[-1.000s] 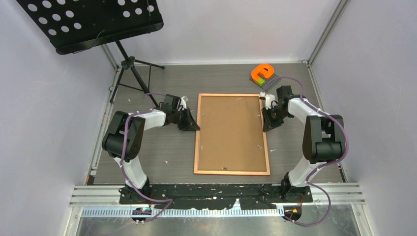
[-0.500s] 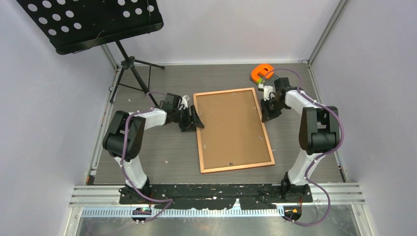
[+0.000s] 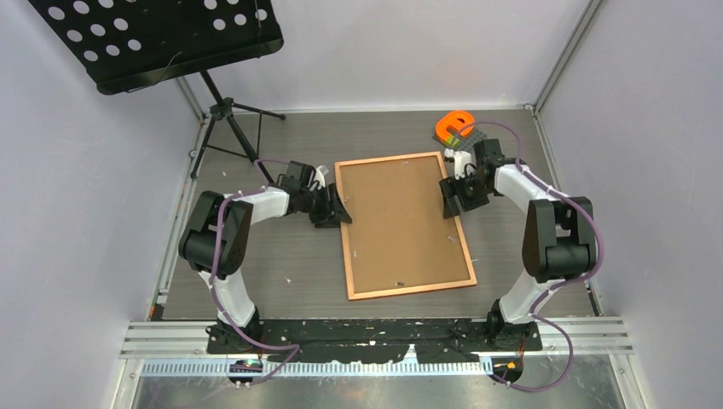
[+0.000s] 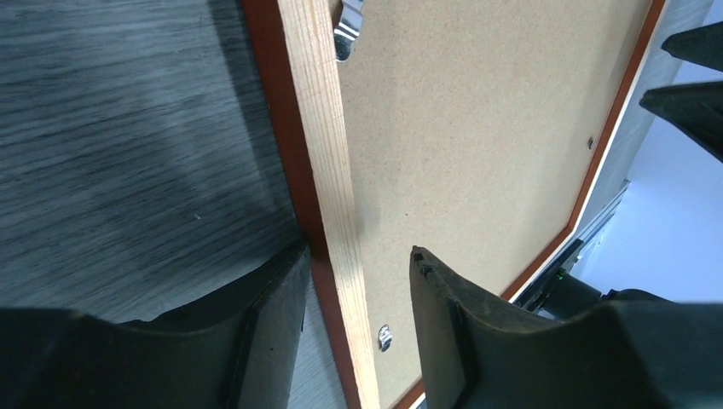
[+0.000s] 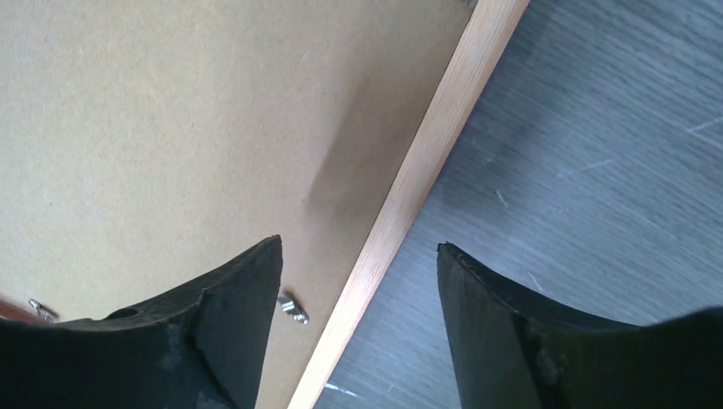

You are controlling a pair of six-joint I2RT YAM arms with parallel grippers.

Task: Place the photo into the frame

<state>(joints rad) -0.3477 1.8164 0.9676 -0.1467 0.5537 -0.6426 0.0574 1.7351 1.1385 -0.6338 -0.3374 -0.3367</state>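
Arms (image 3: 256,204) reaching inward, left hand (image 3: 343,212), right hand (image 3: 449,201) astride frame (image 3: 413,289) edges

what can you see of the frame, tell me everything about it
The frame is a large rectangle with a thin orange-brown wooden border, pale bare wood on its back. It lies flat, back up and slightly skewed, on the grey table. A brown backing board fills it, with small metal tabs at the inner edge. The left gripper and right gripper each straddle a long side, jaws open.

Top camera overhead, facing down, 2 wrist cameras close, sharing frame (image 4: 328,170)
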